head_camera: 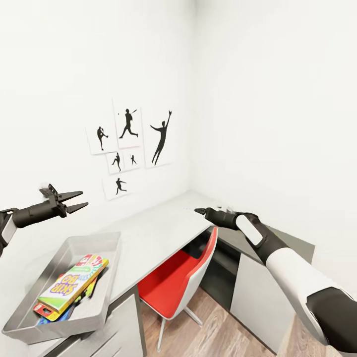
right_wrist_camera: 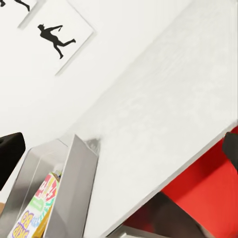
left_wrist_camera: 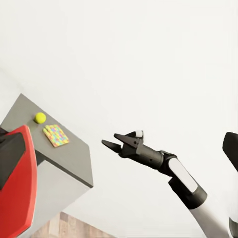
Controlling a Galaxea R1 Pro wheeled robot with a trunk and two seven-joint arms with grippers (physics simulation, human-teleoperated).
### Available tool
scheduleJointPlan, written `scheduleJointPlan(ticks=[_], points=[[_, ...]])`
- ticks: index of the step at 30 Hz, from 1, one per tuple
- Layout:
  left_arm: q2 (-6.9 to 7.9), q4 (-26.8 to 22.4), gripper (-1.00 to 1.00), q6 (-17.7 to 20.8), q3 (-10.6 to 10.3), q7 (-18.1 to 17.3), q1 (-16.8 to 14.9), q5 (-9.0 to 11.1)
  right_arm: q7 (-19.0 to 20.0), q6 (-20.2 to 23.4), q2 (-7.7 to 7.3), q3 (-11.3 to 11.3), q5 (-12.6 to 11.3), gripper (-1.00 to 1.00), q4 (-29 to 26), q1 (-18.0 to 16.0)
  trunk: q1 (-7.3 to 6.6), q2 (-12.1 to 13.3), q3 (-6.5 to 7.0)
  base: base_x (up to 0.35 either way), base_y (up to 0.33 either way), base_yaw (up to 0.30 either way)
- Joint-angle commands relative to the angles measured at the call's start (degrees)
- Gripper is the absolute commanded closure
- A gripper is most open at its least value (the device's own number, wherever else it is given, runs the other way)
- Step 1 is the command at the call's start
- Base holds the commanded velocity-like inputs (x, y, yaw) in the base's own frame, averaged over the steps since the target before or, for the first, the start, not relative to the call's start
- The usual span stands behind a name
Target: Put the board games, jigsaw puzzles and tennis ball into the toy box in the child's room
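While both arms hang above the bench [head_camera: 163, 223], the left gripper [head_camera: 79, 201] hovers over the toy box [head_camera: 29, 317] with its jaws parted and nothing between them. The right gripper [head_camera: 202, 211] reaches toward the bench's far corner; in the left wrist view [left_wrist_camera: 113, 141] its jaws stand slightly apart and hold nothing. Inside the box lies the SKIP BO game [head_camera: 74, 285], slanted over other flat coloured boxes that are largely hidden beneath it. On the lower dark wing [left_wrist_camera: 69, 153] beyond the red chair [head_camera: 183, 277] rest the ball [left_wrist_camera: 39, 117] and, just beside it, one puzzle [left_wrist_camera: 55, 135]; a second puzzle cannot be made out. The ball should be light and slightly yielding but apt to roll, so the jaws ought to close across its middle from above. The puzzle is thin and flat, probably flexible and hard to get under; an edge pinch, perhaps after sliding it to the wing's rim, seems the safest hold.
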Motion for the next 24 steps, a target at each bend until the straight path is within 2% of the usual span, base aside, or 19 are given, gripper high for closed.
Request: scheduleJointPlan(ticks=[1, 17, 20, 24], points=[[0.01, 0.0, -1.00, 0.6, 0.1, -0.3, 0.0, -0.1, 0.1, 0.0, -0.05, 0.2, 0.0, -1.00, 0.0, 0.0, 0.03, 0.0, 0.04, 0.000, 0.000, -0.203], [0.01, 0.0, -1.00, 0.6, 0.1, -0.3, 0.0, -0.1, 0.6, 0.0, -1.08, 0.0, -0.1, -1.00, 0.4, 0.6, 0.03, 0.0, 1.16, 0.000, 0.000, -0.203], [-0.01, 0.0, -1.00, 0.6, 0.1, -0.3, 0.0, -0.1, 0.7, 0.0, -1.82, 0.0, -0.1, -1.00, 0.4, 1.2, 0.03, 0.0, 1.36, 0.000, 0.000, -0.203], [-0.06, 0.0, -1.00, 0.6, 0.1, -0.3, 0.0, -0.1, 0.8, 0.1, -4.10, -0.1, -0.1, -1.00, 0.4, 2.6, 0.03, 0.0, 1.65, 0.000, 0.000, -0.203]])
